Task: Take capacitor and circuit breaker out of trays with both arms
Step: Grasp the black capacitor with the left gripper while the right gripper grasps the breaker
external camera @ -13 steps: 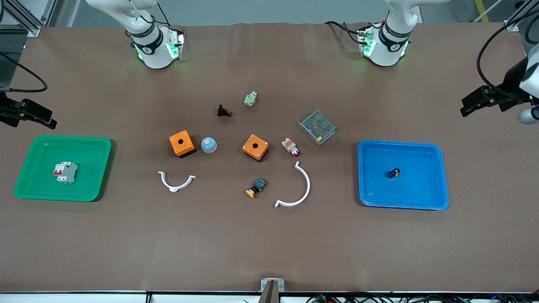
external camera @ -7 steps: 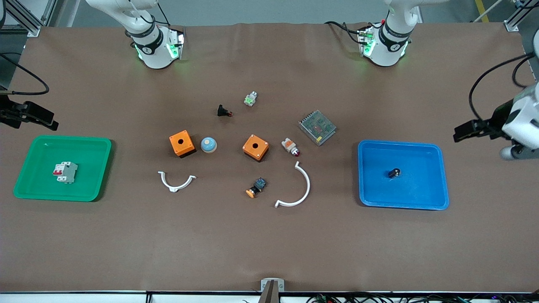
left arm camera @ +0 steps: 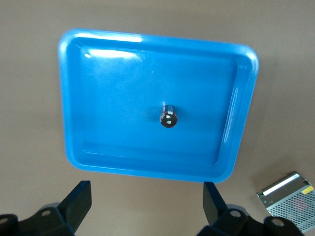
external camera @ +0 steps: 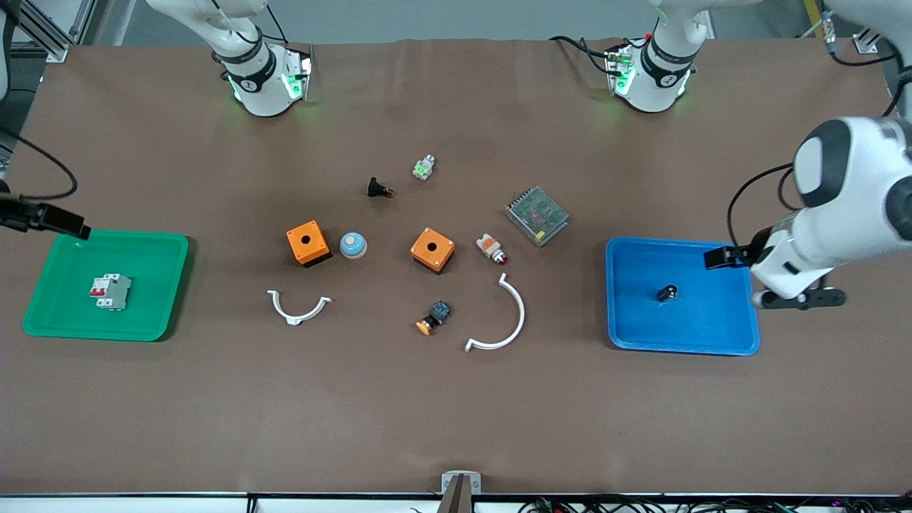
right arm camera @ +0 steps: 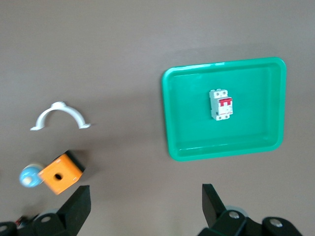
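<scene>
Front view | capacitor (external camera: 667,292): black cylinder | blue tray (external camera: 719,335): glossy, rounded corners

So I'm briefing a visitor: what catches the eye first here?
Two bright trays: the green tray at the right arm's end holds the breaker, and the blue tray at the left arm's end holds the capacitor. Between them lie two orange boxes among scattered small parts.

Capacitor (external camera: 667,292) in blue tray (external camera: 719,340); breaker (external camera: 110,291) in green tray (external camera: 153,322).
</scene>
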### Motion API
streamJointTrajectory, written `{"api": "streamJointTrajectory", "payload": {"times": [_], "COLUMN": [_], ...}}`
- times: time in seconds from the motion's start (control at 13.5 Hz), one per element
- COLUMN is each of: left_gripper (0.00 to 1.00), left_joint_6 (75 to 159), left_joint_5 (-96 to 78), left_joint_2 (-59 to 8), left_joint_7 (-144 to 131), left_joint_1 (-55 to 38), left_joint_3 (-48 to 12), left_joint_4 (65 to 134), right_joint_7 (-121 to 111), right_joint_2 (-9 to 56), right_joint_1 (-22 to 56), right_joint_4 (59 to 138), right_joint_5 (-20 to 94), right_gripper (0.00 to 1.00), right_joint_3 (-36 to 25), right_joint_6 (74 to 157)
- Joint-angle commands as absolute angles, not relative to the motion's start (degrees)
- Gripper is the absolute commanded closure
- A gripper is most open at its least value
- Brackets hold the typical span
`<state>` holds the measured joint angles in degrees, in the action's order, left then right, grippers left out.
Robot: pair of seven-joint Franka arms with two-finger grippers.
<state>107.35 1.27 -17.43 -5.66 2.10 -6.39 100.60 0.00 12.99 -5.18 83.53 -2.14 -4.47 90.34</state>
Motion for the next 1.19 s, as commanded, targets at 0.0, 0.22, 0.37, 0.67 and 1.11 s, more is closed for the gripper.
{"api": "streamJointTrajectory", "payload": {"times": [0.0, 0.22, 0.37, 0.67, 1.11], "left_gripper": [0.05, 0.14, 0.19, 0.30, 0.32], "left_joint_6": [109.16, 114.93, 119.77, 127.69, 130.86], "left_joint_5": [1.32, 1.32, 1.58, 1.67, 2.11], "left_joint_2": [-20.99, -21.80, -22.14, -26.09, -27.95], "left_joint_7": [-5.98, -5.98, -5.80, -5.89, -5.54], "left_joint_1": [2.11, 2.28, 2.28, 2.11, 2.37], "left_joint_3": [-7.56, -7.91, -7.91, -7.91, -7.91], "left_joint_4": [100.98, 105.10, 107.83, 109.95, 110.66], "right_joint_7": [-7.08, -18.95, -23.62, -30.05, -30.23], "right_joint_2": [18.35, 23.45, 27.23, 31.46, 34.54], "right_joint_1": [-10.70, -16.24, -19.15, -22.85, -22.85], "right_joint_4": [82.35, 82.53, 82.62, 88.04, 94.22], "right_joint_5": [-2.90, -2.99, -2.90, -2.55, -1.32], "right_gripper": [0.00, 0.00, 0.00, 0.00, 0.00], "right_joint_3": [-3.87, -3.87, -3.87, -3.78, -3.60], "right_joint_6": [92.28, 99.21, 103.95, 115.18, 126.12]}}
